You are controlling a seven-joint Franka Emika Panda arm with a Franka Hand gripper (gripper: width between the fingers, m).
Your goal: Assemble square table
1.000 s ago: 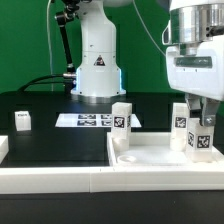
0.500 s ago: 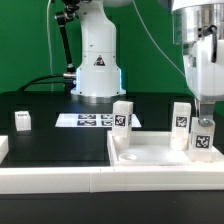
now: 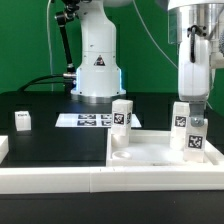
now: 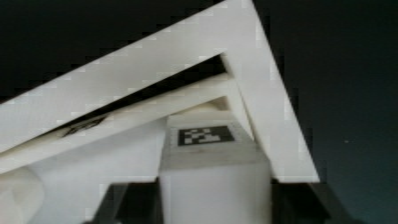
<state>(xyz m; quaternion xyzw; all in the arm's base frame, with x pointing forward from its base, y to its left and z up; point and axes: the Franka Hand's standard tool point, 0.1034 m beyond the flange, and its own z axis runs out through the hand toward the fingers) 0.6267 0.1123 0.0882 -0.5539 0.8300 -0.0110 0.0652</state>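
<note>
Square table top: white, raised rim, lying on the black surface at the exterior view's right. Three tagged leg blocks upright on it. Fingers clasp the nearest leg block at the right corner.

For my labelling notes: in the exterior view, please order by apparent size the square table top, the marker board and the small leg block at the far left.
1. Square table top, largest.
2. Marker board.
3. Leg block, smallest.
The table top is nearest the camera, which exaggerates it.

place: robotics lab | cues: green backdrop, marker board, black table
</note>
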